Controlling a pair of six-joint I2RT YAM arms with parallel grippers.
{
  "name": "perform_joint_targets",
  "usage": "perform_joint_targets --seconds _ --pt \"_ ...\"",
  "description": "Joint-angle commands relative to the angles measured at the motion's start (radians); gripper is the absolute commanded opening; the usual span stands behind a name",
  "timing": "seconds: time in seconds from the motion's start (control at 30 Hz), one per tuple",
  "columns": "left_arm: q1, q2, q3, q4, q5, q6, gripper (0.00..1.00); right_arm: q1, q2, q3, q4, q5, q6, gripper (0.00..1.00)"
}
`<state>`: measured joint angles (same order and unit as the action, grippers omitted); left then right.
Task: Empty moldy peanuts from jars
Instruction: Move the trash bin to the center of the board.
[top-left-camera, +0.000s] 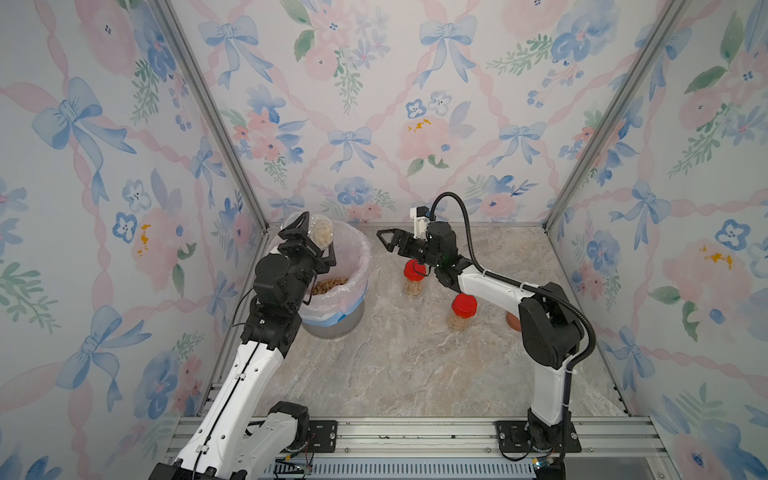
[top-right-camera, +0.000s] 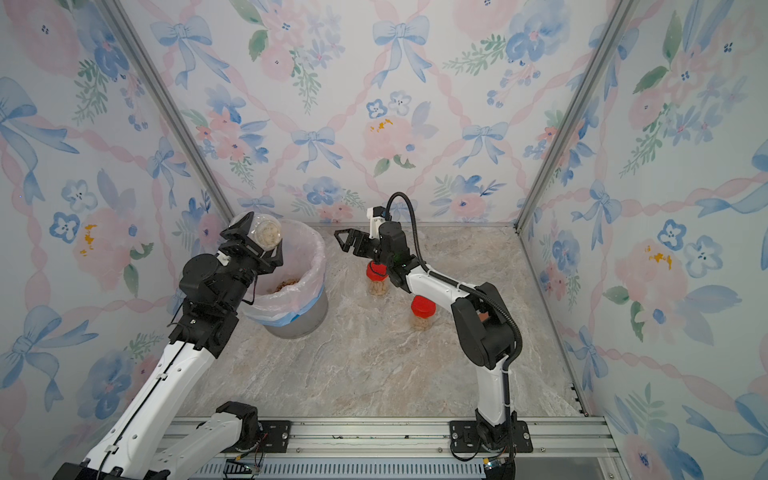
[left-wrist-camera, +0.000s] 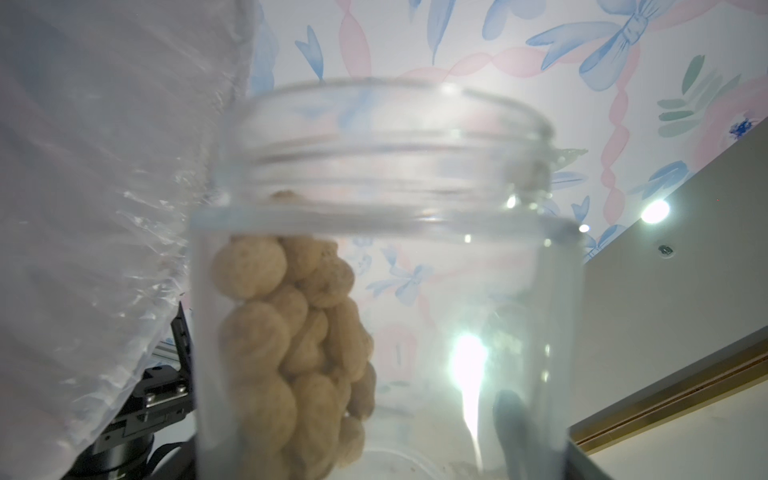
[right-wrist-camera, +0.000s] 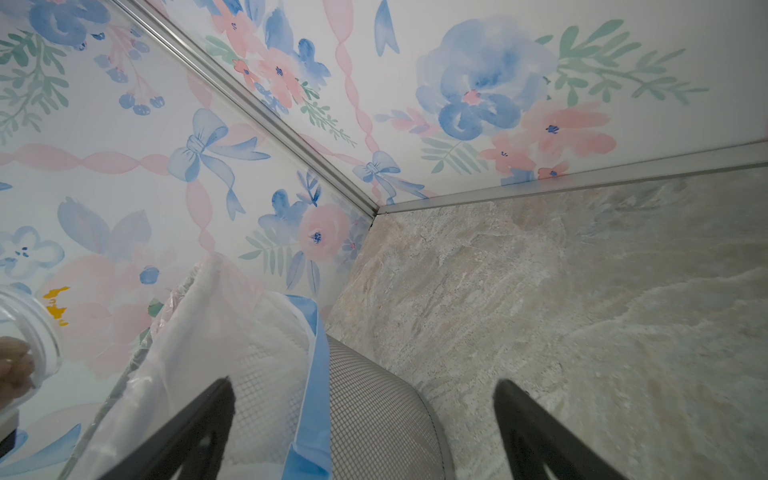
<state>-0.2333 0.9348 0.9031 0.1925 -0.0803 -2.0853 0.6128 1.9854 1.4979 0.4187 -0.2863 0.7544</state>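
Observation:
My left gripper (top-left-camera: 316, 246) is shut on a wide clear jar (top-left-camera: 321, 233) with no lid, held tipped above the back part of the bin, mouth toward the bin. A clump of moldy peanuts (left-wrist-camera: 286, 332) still lies along one side of that jar (left-wrist-camera: 386, 257). More peanuts (top-left-camera: 330, 286) are heaped at the bottom of the bin. Two slim jars with red lids (top-left-camera: 412, 270) (top-left-camera: 464, 305) stand upright on the table, both holding peanuts. My right gripper (top-left-camera: 384, 241) hovers open and empty just right of the bin, above the farther red-lid jar; in the right wrist view the gripper (right-wrist-camera: 365, 399) has nothing between its fingers.
The grey mesh bin (top-left-camera: 332, 326) with its pinkish liner (top-left-camera: 361, 249) stands at the back left by the wall corner. A brown lid (top-left-camera: 514, 322) lies on the table, half hidden behind my right arm. Floral walls close in three sides.

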Motion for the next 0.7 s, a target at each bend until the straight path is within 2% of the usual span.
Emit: perform_joint_targets --seconds 0.0,0.07,0.2,0.27,0.47,0.67 --pt "-0.032 -0.001 0.008 0.152 -0.065 -0.135 0.13 0.015 0.029 0.052 -0.026 0.015 -0.019 0.99" --pt "-0.057 0.034 0.008 0.168 -0.049 -0.147 0.11 0.02 0.033 0.062 -0.041 0.016 -0.027 0.99" --pt "-0.129 0.063 -0.024 0.205 -0.09 -0.182 0.1 0.022 0.023 0.038 -0.036 0.03 -0.033 0.99" --pt "-0.163 0.062 -0.046 0.212 -0.136 -0.194 0.09 0.021 0.021 0.028 -0.038 0.031 -0.033 0.99" --pt "-0.257 0.06 -0.123 0.272 -0.291 -0.255 0.13 0.016 0.035 0.052 -0.076 0.009 -0.028 1.0" --pt "-0.282 0.088 -0.146 0.367 -0.398 -0.32 0.13 0.017 0.05 0.107 -0.138 -0.003 -0.051 1.0"
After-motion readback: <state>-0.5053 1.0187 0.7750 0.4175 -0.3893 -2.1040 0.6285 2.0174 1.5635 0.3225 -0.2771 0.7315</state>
